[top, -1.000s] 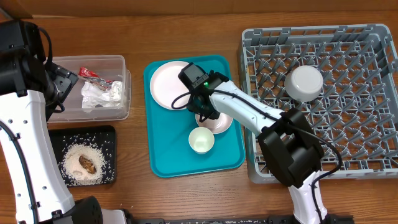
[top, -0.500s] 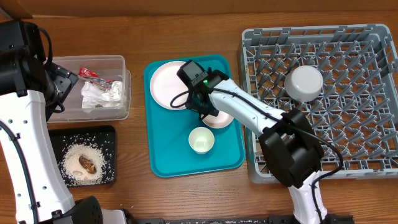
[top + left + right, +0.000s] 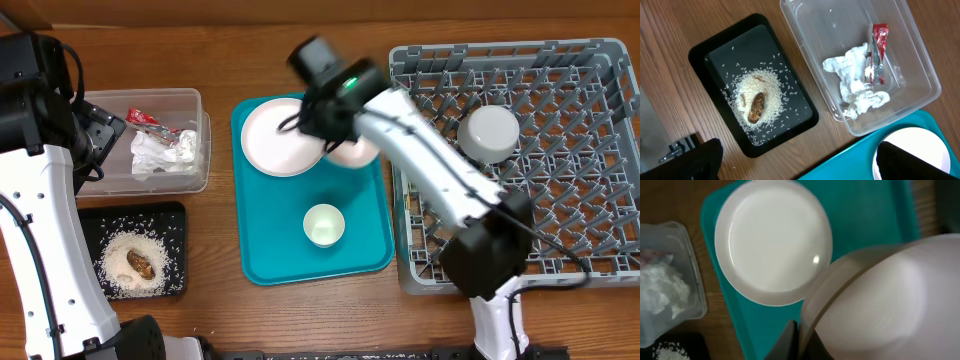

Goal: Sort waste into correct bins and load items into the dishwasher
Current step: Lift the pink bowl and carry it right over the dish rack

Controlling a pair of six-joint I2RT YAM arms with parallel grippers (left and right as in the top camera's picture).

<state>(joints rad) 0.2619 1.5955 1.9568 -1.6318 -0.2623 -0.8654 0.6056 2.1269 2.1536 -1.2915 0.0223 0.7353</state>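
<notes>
From above, the right arm [image 3: 420,160] reaches over the far part of the teal tray [image 3: 290,255] in the middle of the surface [image 3: 220,320]. The pale pink bowl [image 3: 352,150] hangs at its wrist, overlapping the edge of the white plate [image 3: 275,138] and apparently clear of the tray. The small white cup [image 3: 324,224] stands nearer the front edge of the tray. The dish rack [image 3: 520,255] fills the right side of the surface, with the grey-white bowl [image 3: 488,133] upside down among its pegs.

At the left side, the left wrist camera looks straight down. The left fingers [image 3: 910,160] are spread wide and empty above the clear tub [image 3: 920,105], which holds the napkin [image 3: 855,85] and the red wrapper [image 3: 877,50]. Beside it the black tray [image 3: 800,115] carries the rice [image 3: 770,92] and the brown lump [image 3: 756,106].

The right wrist camera shows the right fingers [image 3: 788,341] closed on the rim of the pink bowl, its smooth wall filling the lower right above the plate. The bowl looks stiff, light and glossy, so probably slippery and possibly breakable. A one-sided rim pinch lets it swing, so it should travel level and slowly to the rack. A finger inside and one outside the rim seems the only workable hold.
</notes>
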